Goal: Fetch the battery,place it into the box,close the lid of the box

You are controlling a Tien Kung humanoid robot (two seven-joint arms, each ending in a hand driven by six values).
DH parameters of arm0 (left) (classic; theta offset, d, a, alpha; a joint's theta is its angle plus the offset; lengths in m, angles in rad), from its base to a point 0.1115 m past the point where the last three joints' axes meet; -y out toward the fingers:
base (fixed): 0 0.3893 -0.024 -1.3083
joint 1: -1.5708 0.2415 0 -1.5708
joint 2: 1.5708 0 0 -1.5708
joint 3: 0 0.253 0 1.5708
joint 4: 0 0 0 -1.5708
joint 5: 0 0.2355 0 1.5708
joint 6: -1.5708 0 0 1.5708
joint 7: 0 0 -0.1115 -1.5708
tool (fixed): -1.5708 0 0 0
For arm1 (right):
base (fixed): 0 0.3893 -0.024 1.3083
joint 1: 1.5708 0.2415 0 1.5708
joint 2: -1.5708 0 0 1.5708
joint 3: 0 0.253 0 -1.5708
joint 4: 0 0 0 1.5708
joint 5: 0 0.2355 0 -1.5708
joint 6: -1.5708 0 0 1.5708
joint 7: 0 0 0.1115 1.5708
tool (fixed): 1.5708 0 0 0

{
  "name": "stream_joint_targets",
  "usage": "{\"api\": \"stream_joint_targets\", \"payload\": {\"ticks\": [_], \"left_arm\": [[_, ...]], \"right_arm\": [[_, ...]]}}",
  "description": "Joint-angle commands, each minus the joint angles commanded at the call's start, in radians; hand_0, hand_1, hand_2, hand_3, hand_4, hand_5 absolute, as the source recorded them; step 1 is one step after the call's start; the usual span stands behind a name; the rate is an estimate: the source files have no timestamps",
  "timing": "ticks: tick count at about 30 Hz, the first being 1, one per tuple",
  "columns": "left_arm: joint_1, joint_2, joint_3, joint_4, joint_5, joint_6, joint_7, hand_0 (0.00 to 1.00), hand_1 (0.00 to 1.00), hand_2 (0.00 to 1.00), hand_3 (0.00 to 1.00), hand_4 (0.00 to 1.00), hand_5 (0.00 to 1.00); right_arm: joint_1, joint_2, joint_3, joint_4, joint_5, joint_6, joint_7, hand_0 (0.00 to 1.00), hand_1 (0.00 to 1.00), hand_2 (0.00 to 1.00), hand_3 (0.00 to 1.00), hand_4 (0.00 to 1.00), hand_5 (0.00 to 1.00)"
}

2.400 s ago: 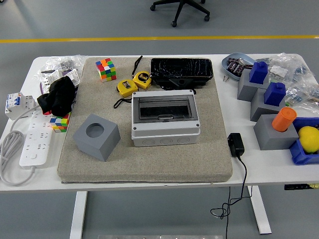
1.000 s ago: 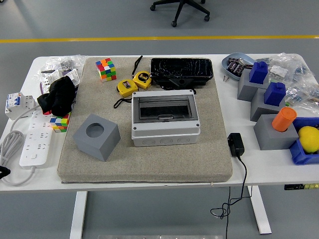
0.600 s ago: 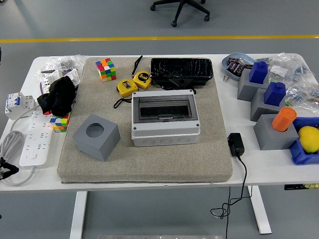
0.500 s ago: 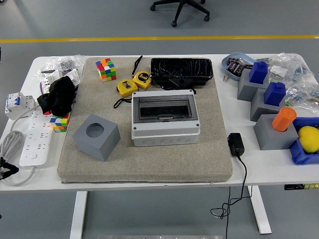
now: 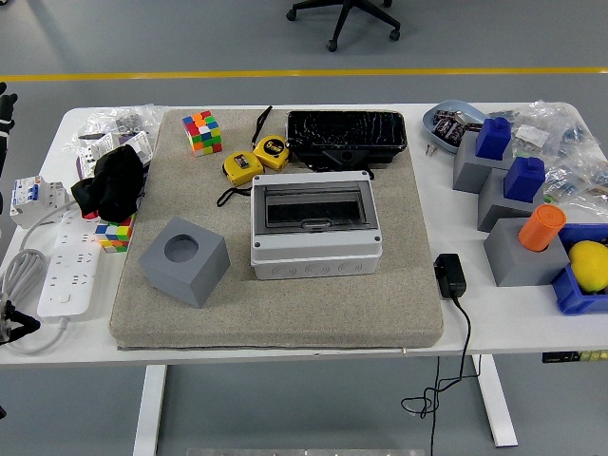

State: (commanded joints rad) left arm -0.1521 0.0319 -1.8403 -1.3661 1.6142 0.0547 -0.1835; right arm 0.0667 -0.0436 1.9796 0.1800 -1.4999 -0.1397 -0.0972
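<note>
A grey box (image 5: pixel 315 249) with a clear hinged lid (image 5: pixel 313 205) stands in the middle of the beige mat (image 5: pixel 285 309), its lid lying down flat. Just behind it, touching its back edge, lies a wide, glossy black case. Only a small black part of my left hand (image 5: pixel 11 321) shows at the left edge, beside the white cable loop. It is far from both box and case. A further black piece of that arm (image 5: pixel 6 103) shows at the upper left edge. My right arm is out of sight.
On the mat sit a grey cube with a round hole (image 5: pixel 184 260), two yellow tape measures (image 5: pixel 255 159) and a colour cube (image 5: pixel 200 131). A white power strip (image 5: pixel 68 264) and black cloth (image 5: pixel 112 182) lie left. Grey blocks (image 5: pixel 518 252), an orange cylinder (image 5: pixel 541 227) and a black adapter (image 5: pixel 449 275) stand right.
A black part of my left hand has come in at the left edge by the cable, and a second black piece now shows at the upper left. Nothing on the table has moved.
</note>
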Motion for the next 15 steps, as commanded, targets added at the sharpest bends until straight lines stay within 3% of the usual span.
{"api": "stream_joint_targets", "payload": {"ticks": [3, 11, 15], "left_arm": [[0.001, 0.001, 0.006, 0.000, 0.002, -0.002, 0.002, 0.835, 0.886, 0.848, 0.888, 0.998, 0.998], [0.001, 0.004, 0.011, 0.000, 0.013, -0.003, 0.004, 0.830, 0.874, 0.837, 0.872, 0.998, 0.998], [0.001, 0.002, 0.017, 0.002, 0.012, -0.001, 0.002, 0.822, 0.868, 0.833, 0.862, 0.998, 0.998]], "right_arm": [[-0.007, 0.000, -0.039, 0.000, 0.096, 0.007, 0.005, 0.829, 0.796, 0.767, 0.810, 0.998, 0.998], [-0.013, 0.001, -0.111, 0.000, 0.139, 0.001, 0.018, 0.820, 0.772, 0.754, 0.797, 0.998, 0.998], [-0.034, -0.026, -0.273, 0.000, 0.296, -0.032, 0.104, 0.814, 0.772, 0.751, 0.792, 0.998, 0.998]]}}
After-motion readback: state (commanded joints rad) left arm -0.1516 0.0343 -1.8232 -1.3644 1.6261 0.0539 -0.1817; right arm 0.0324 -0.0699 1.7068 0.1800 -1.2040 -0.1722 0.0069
